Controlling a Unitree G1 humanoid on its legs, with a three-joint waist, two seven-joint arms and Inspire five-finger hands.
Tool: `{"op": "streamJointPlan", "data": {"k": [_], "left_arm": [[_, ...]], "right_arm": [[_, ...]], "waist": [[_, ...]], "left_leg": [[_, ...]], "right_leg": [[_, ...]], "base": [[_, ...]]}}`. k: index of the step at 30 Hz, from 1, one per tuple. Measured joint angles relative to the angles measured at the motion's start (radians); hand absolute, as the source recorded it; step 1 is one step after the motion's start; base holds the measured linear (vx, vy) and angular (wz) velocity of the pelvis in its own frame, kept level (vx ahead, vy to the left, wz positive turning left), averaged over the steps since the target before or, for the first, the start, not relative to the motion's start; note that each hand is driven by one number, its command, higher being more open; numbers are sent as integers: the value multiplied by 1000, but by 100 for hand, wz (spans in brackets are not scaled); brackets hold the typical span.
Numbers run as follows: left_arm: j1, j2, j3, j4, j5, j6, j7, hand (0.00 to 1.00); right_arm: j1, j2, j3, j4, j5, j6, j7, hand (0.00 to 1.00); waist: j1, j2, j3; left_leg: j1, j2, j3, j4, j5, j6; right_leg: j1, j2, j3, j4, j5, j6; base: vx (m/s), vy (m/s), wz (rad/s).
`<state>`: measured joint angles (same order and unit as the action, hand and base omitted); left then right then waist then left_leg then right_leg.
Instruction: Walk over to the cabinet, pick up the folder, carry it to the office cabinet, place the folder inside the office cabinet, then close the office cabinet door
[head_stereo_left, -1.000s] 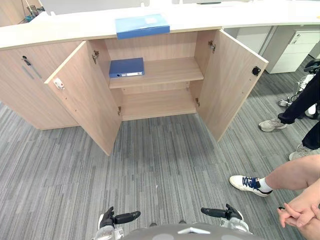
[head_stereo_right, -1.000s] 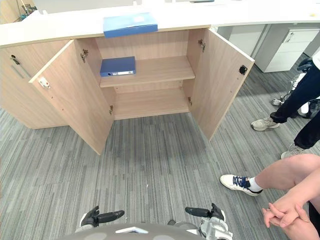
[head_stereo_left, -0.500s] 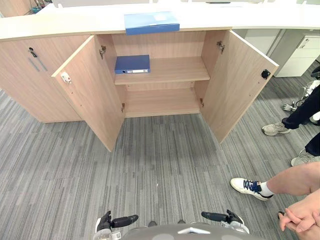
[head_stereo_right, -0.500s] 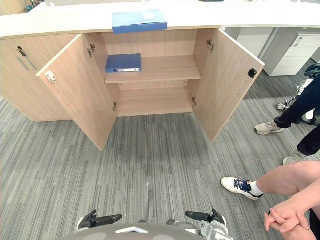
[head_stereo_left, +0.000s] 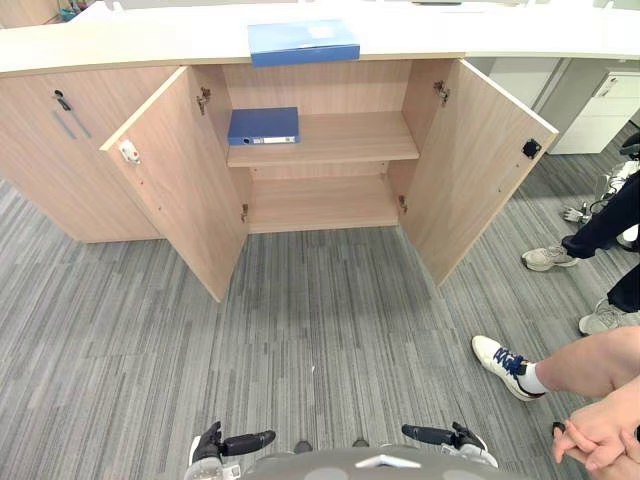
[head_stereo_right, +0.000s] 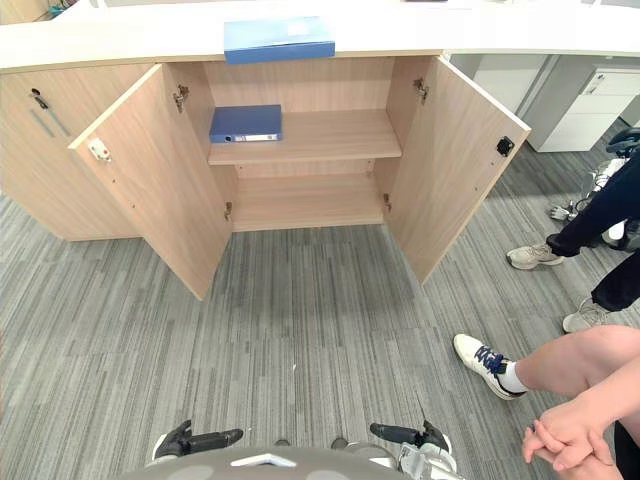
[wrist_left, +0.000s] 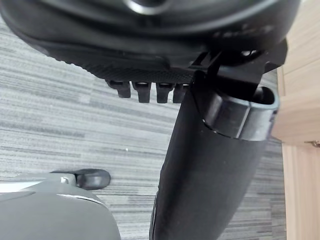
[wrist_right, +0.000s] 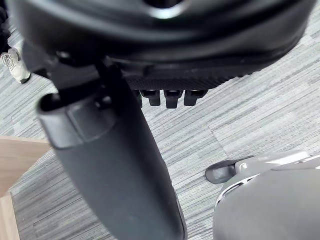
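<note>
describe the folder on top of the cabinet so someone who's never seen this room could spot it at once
Find the long wooden cabinet with two doors swung open. On its pale top, right above the open compartment, a flat folder lies. It is light blue, while the other folder, on the upper shelf inside, is dark blue with a white spine label.

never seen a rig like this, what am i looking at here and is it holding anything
A two-legged robot with dark fingered hands. The two wide pictures come from cameras in its head, looking down: a wooden cabinet with both doors open, a dark blue folder on its upper shelf, a light blue folder on the countertop above, and people's legs at the right. The two close pictures are from wrist cameras, showing the left hand and right hand, both open and empty.
</note>
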<state>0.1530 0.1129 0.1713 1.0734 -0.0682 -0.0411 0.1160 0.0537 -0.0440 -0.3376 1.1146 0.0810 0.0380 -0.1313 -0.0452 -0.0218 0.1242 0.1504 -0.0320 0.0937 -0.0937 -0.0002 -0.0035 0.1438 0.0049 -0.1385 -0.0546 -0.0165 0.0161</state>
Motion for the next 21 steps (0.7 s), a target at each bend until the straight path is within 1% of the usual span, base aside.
{"op": "streamJointPlan", "data": {"k": [4,5,6,7,8,9,10,11,12,13,14,15,16,18,19,20,21], "left_arm": [[-3,1,0,-1,0,0,-8,100],[-4,3,0,-3,0,0,-13,100],[-4,4,0,-4,0,0,-14,100],[-4,6,0,-9,0,0,-14,100],[-4,7,0,-9,0,0,-14,100],[-4,10,0,-9,-1,1,-14,100],[-4,13,-3,-10,0,1,-14,100],[-5,15,-10,-10,0,1,-14,100],[-11,20,-36,-7,0,1,-13,100],[-24,26,-54,-5,1,1,-15,100],[-28,31,-65,-6,1,0,-15,100],[-34,35,-77,-5,3,2,-13,100],[-44,34,-76,-5,3,8,-12,100],[-50,32,-76,-5,4,8,-13,100],[-54,30,-74,-5,4,8,-13,100],[-67,22,-67,-5,4,8,-12,100],[-71,16,-67,-5,3,8,-13,100]], "right_arm": [[2,3,1,0,0,0,1,100],[-1,3,1,0,0,0,1,100],[-2,3,1,0,0,0,2,100],[-6,3,1,-1,0,0,2,100],[-7,2,1,-1,0,0,2,100],[-5,3,0,-1,1,0,2,100],[-2,3,0,-2,1,0,2,100],[-2,2,1,-4,1,0,3,100],[-3,-2,1,-11,2,0,8,100],[-12,-4,1,-23,3,-2,13,100],[-14,-3,1,-25,4,-3,13,100],[-15,-10,1,-29,22,-5,14,100],[-18,-10,2,-32,40,-8,16,100],[-21,-9,5,-40,40,-16,18,100],[-24,-9,5,-44,40,-19,19,100],[-32,-12,5,-51,42,-20,19,100],[-42,-19,6,-52,42,-21,19,100]], "waist": [[15,-7,-4],[16,-7,-4],[17,-7,-5],[23,-8,-4],[25,-9,-2],[27,-12,1],[32,-14,1],[34,-14,1],[36,-10,3],[35,-10,12],[35,-14,19],[30,-9,30],[27,-7,41],[16,-4,43],[12,-2,45],[10,9,55],[5,22,64]], "left_leg": [[-30,0,13,5,-18,15],[-52,-1,19,24,-32,23],[-67,-1,24,45,-45,23],[-96,0,35,101,-81,28],[-107,1,40,130,-100,30],[-117,1,44,175,-134,35],[-122,-3,49,208,-161,35],[-120,-5,52,217,-172,36],[-113,-11,59,226,-182,34],[-98,-21,59,220,-182,34],[-82,-29,56,217,-183,36],[-56,-39,35,215,-200,63],[-19,-38,20,203,-211,74],[15,-23,-11,173,-213,72],[22,-15,-23,164,-214,71],[36,12,-41,150,-218,64],[48,41,-51,144,-227,48]], "right_leg": [[-27,1,12,-4,-6,8],[-44,-1,16,2,-11,15],[-56,-4,18,9,-16,20],[-84,-8,29,53,-39,24],[-101,-11,33,89,-58,28],[-129,-22,35,174,-107,35],[-162,-38,33,270,-157,60],[-183,-47,29,329,-178,77],[-247,-68,14,474,-200,104],[-324,-96,0,645,-197,109],[-359,-115,-3,730,-193,108],[-406,-140,-15,848,-219,86],[-423,-146,-20,888,-255,75],[-458,-139,-33,860,-288,63],[-470,-136,-43,834,-288,63],[-498,-118,-54,765,-284,59],[-515,-98,-58,667,-262,57]], "base": [[-10,-7,-9],[25,9,-10],[61,20,-17],[56,24,-19],[93,38,-20],[140,59,-13],[146,67,-13],[161,101,-18],[144,127,-12],[163,135,-3],[195,114,20],[232,69,33],[231,43,36],[197,-22,41],[276,-113,52],[243,-125,47],[252,-138,43]]}}
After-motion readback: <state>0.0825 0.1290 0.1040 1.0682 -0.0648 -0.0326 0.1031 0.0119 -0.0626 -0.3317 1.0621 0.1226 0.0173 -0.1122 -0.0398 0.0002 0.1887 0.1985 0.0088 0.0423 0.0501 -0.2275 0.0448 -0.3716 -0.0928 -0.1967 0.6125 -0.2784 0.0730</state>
